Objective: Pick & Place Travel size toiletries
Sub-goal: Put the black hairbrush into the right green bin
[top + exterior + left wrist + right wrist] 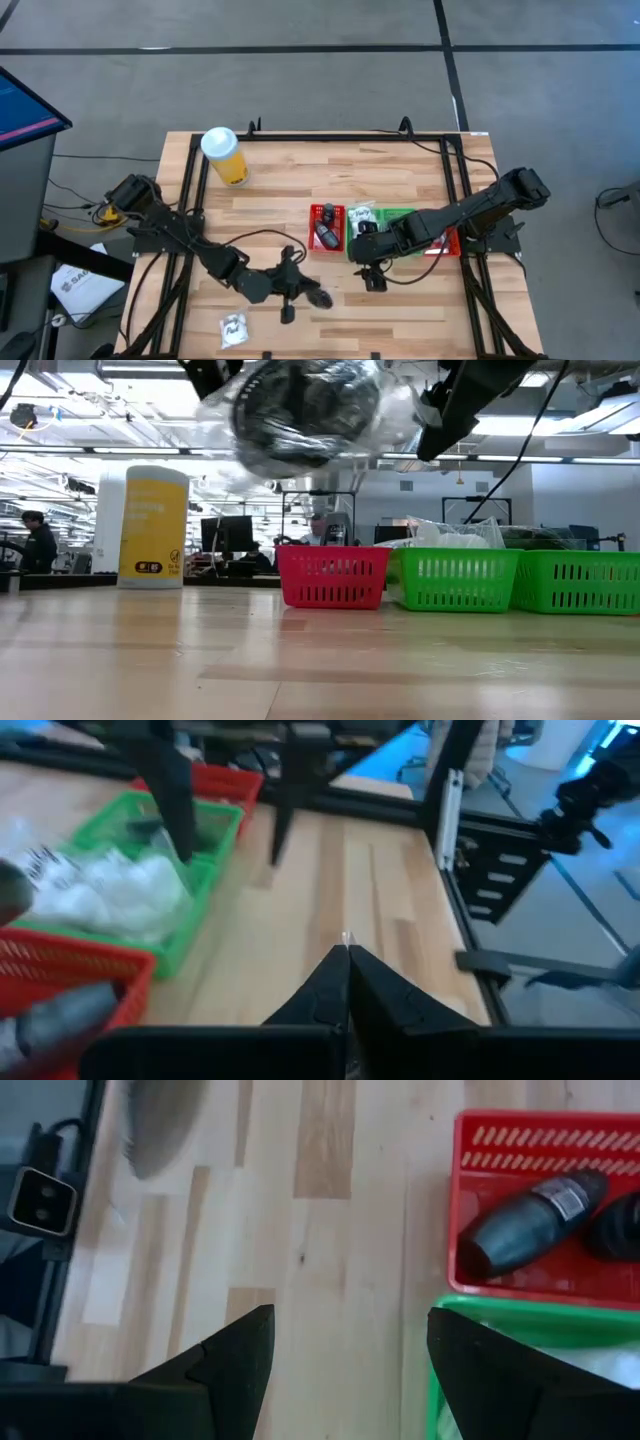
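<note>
1 red tray (327,228), 1 sachet (234,330).

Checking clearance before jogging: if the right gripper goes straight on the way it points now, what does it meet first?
Judging from its wrist view, the right gripper, fingers open, points down at bare wooden table; that looks like first contact. The red tray and green tray lie just beside that line, so depth leaves some doubt.

On the surface (400,170), the cylinder (224,155) stands at ten o'clock. Two trays (327,228) (395,222) sit side by side at three o'clock, each holding toiletries. A sachet (234,329) lies at seven o'clock, well apart.
</note>
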Controlling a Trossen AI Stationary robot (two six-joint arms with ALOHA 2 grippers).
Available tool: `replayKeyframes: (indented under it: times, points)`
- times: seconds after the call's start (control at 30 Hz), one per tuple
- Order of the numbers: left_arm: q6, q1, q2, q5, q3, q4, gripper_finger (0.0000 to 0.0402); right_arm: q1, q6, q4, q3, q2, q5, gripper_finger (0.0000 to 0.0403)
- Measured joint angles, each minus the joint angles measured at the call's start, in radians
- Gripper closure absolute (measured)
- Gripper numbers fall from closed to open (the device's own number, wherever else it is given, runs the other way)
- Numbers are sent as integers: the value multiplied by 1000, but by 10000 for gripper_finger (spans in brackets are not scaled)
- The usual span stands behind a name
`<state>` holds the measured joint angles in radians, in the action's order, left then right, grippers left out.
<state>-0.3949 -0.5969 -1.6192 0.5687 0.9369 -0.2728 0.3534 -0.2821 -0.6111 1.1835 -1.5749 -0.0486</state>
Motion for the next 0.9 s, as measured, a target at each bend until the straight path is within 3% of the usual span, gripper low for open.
replayKeyframes:
  times: [0.9]
  points:
    - [73, 142, -1, 31, 24, -86, 401, 6, 4, 213, 0, 0, 0, 154]
